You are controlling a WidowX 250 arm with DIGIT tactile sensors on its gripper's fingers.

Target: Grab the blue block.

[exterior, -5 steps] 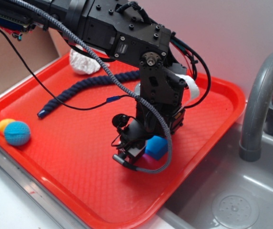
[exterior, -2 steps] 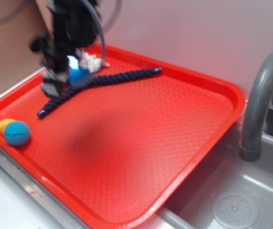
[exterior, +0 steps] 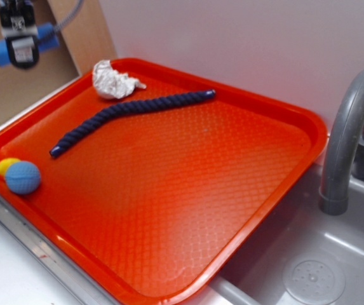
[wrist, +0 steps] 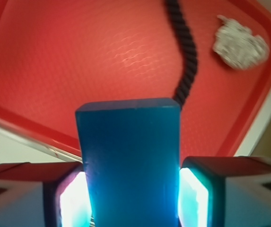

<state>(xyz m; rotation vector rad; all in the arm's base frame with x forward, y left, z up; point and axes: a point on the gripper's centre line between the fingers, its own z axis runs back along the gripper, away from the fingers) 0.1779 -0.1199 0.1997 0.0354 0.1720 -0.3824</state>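
From the exterior view, the end effector [exterior: 21, 43] hangs high at the upper left, off the red tray [exterior: 258, 190], clamping the blue block [exterior: 48, 42] crosswise. On the tray lie a navy rope [exterior: 128, 109] and a light-blue ball [exterior: 23, 177].

In the wrist view, the blue block [wrist: 130, 165] sits pinched between both fingers [wrist: 199, 194], above the tray [wrist: 78, 56].

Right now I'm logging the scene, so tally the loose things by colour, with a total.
Blue: 3, the blue block held in the tool, the light-blue ball, the navy rope
Yellow: 1, the yellow ball
White: 1, the crumpled wad
Total: 5
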